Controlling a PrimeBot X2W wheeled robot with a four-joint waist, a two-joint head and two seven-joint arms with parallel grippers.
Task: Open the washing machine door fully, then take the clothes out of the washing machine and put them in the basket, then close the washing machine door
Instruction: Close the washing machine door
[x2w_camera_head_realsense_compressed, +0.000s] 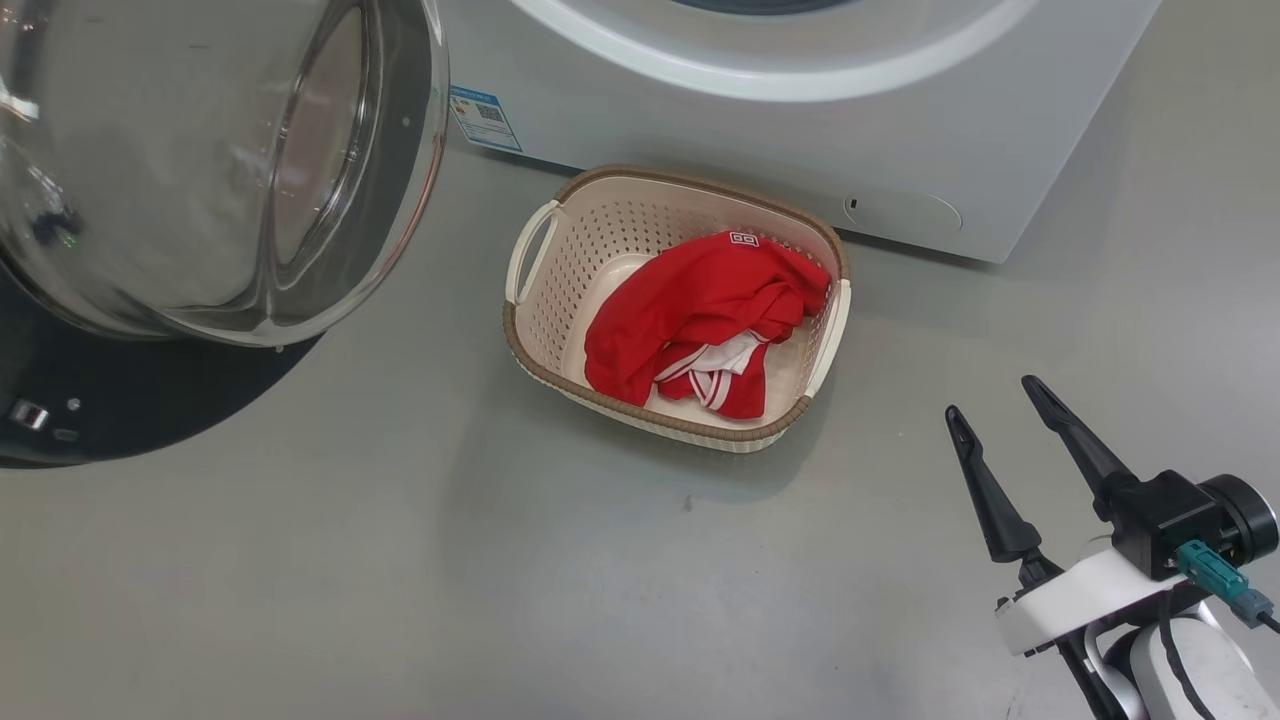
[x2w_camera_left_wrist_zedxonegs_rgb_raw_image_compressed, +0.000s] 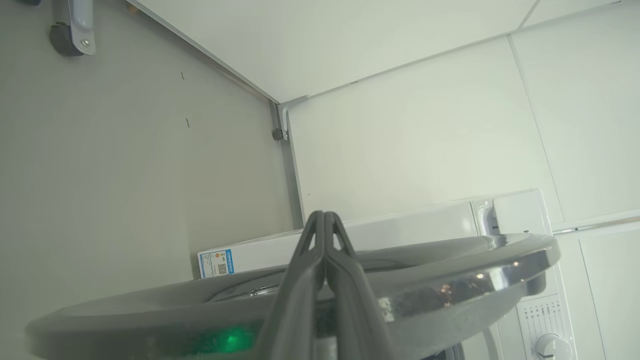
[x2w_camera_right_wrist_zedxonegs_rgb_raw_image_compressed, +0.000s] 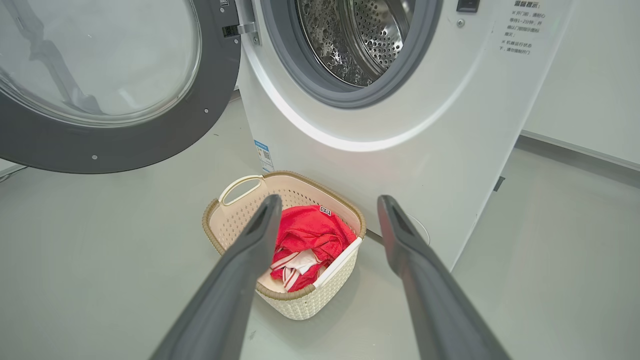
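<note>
Clothes (x2w_camera_head_realsense_compressed: 700, 320) lie in the basket (x2w_camera_head_realsense_compressed: 690, 183), drum (x2w_camera_right_wrist_zedxonegs_rgb_raw_image_compressed: 360, 35) looks empty, washing machine door (x2w_camera_head_realsense_compressed: 200, 170) stands wide open, so closing is the step in hand. Left gripper (x2w_camera_left_wrist_zedxonegs_rgb_raw_image_compressed: 325, 220) has its fingers pressed together across the door's rim, contact unclear; right gripper (x2w_camera_head_realsense_compressed: 992, 400) is spread wide and empty, beside the basket. I'd push on the rim far from the hinge, sweeping slowly until it latches.

This is a plain laundry corner, more test room than home. A white front-loading washing machine (x2w_camera_right_wrist_zedxonegs_rgb_raw_image_compressed: 400, 165) stands on a bare grey floor (x2w_camera_head_realsense_compressed: 400, 580) against blank white wall panels (x2w_camera_left_wrist_zedxonegs_rgb_raw_image_compressed: 425, 140). A plastic basket (x2w_camera_head_realsense_compressed: 600, 260) sits just beside it.
</note>
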